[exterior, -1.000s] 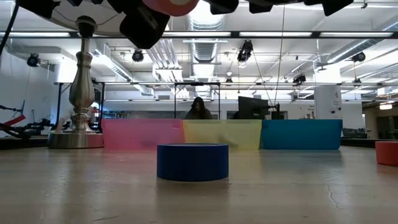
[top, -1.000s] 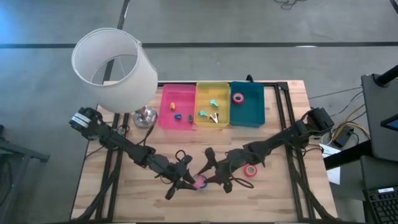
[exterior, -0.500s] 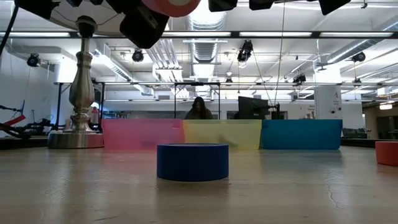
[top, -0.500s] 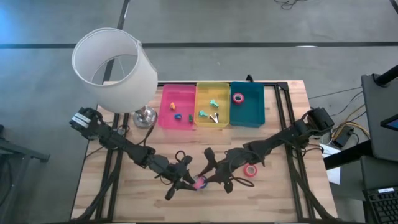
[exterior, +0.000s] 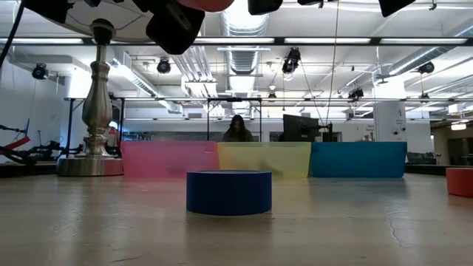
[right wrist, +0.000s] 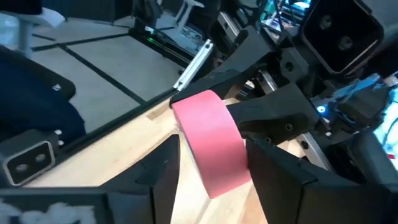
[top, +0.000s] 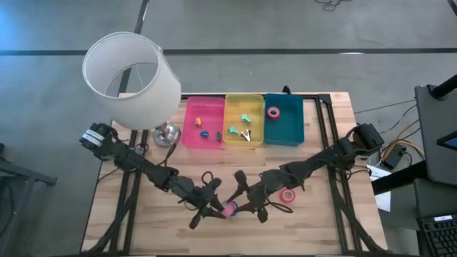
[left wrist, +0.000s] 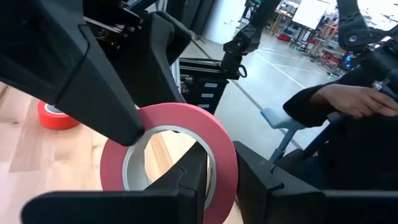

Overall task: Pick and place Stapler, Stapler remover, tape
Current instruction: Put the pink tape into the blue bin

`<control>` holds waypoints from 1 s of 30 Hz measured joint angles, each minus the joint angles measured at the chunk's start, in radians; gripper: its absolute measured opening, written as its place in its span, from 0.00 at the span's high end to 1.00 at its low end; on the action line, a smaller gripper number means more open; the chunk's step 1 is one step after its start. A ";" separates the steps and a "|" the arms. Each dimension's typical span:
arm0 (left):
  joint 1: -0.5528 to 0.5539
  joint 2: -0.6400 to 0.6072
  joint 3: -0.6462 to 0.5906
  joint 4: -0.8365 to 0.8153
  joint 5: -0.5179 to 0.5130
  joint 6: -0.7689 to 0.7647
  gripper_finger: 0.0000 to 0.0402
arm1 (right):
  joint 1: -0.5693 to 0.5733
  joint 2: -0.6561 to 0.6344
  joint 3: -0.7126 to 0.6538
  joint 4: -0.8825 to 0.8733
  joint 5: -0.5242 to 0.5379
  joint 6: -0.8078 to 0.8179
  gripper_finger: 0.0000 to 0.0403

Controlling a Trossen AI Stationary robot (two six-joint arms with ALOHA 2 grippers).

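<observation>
Your two grippers meet on one pink tape roll (top: 230,209)

Left gripper (top: 216,209) clamps it, right gripper (top: 239,208) still open around it, raised above the counter (top: 143,214) and blue tape (exterior: 228,192).

- A grey concrete floor (top: 300,25) is stretching around the wooden table (top: 335,221), with a dark seam running across it behind the table.
- A table lamp with a white shade (top: 131,77) is standing on a metal base (top: 166,133) at the table's left rear; its turned stem (exterior: 97,92) is showing in the low view.
- Ceiling light strips (exterior: 310,40) are glowing over an open workshop hall, with ducts (exterior: 247,59) hanging below the ceiling.
- A person (exterior: 237,129) is sitting far behind the table, beside a dark monitor (exterior: 299,127).
- A dark desk (top: 437,135) is standing right of the table, cables (top: 393,150) trailing toward it.
</observation>
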 joint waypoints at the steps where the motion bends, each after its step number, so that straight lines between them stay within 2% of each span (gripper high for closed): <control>1: 0.000 0.000 0.000 0.001 0.006 0.000 0.84 | 0.000 0.000 0.000 0.000 -0.010 0.004 0.55; 6: 0.000 0.000 0.002 0.011 0.023 0.000 0.84 | -0.002 0.000 0.000 0.017 -0.099 0.001 0.52; 19: 0.004 0.000 0.001 0.058 0.022 0.053 0.84 | 0.000 0.002 0.015 0.019 -0.070 0.005 0.52; 23: 0.006 0.000 0.001 0.062 0.079 0.044 0.84 | 0.000 0.003 0.016 0.020 -0.070 0.005 0.53; 30: 0.022 0.000 0.001 0.064 0.061 0.050 0.84 | 0.000 0.003 0.016 0.019 -0.069 0.004 0.52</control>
